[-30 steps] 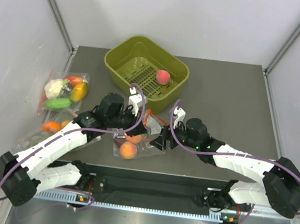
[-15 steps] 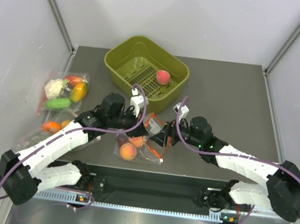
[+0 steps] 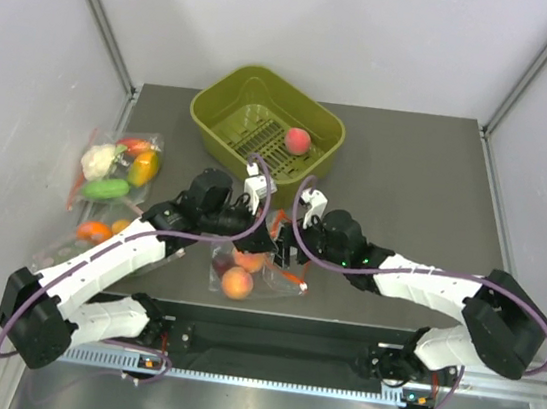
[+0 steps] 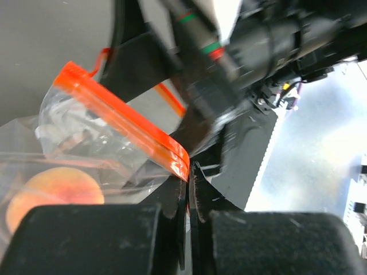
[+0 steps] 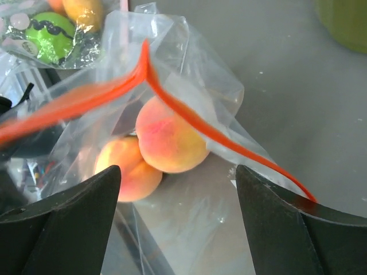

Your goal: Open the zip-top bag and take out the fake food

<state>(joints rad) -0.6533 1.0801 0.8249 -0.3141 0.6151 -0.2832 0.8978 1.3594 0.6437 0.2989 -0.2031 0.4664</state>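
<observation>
Inside the zip-top bag sit two peaches.

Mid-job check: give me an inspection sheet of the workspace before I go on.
Surface: dark table, no spills seen.
Job's things: zip-top bag mouth looks parted; two peaches inside, third peach in green basket.
Clutter: vegetable bag and second filled bag at the left edge.
Grippers: left gripper shut on the orange strip; right gripper open, facing the mouth.
Cables: purple cables looped over both arms.
Surroundings: white walls; nothing else seen.
</observation>
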